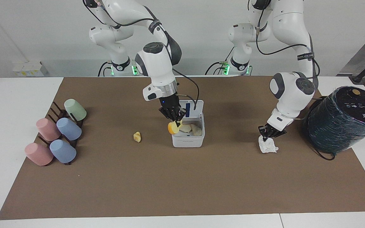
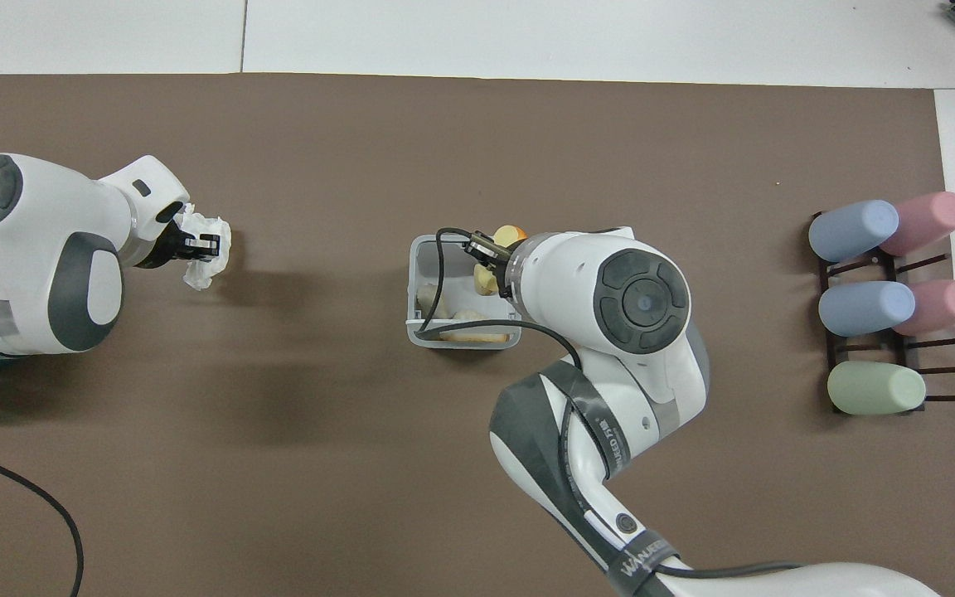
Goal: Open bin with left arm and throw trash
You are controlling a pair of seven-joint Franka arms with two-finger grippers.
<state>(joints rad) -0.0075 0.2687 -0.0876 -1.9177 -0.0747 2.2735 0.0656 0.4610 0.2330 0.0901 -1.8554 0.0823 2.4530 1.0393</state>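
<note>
The white bin [image 1: 188,142] stands open mid-mat, its lid [image 1: 198,107] upright, with several scraps inside. It also shows in the overhead view [image 2: 413,290]. My right gripper [image 1: 174,123] is shut on the yellow wedge [image 1: 171,128] and holds it over the bin's rim on the side toward the right arm's end; the wedge also shows from overhead [image 2: 511,235]. The tan-yellow lump [image 1: 137,136] lies on the mat beside the bin, hidden from overhead. My left gripper [image 1: 270,133] is down on the white tissue wad [image 1: 268,146], shut on its top. From overhead the left gripper [image 2: 202,246] sits in the tissue [image 2: 210,236].
A rack of pastel cups [image 1: 59,133] lies at the right arm's end of the mat, also seen from overhead [image 2: 884,298]. A big dark wrapped cylinder [image 1: 344,120] stands at the left arm's end, close to the left arm. A black cable [image 2: 30,506] lies near the robots.
</note>
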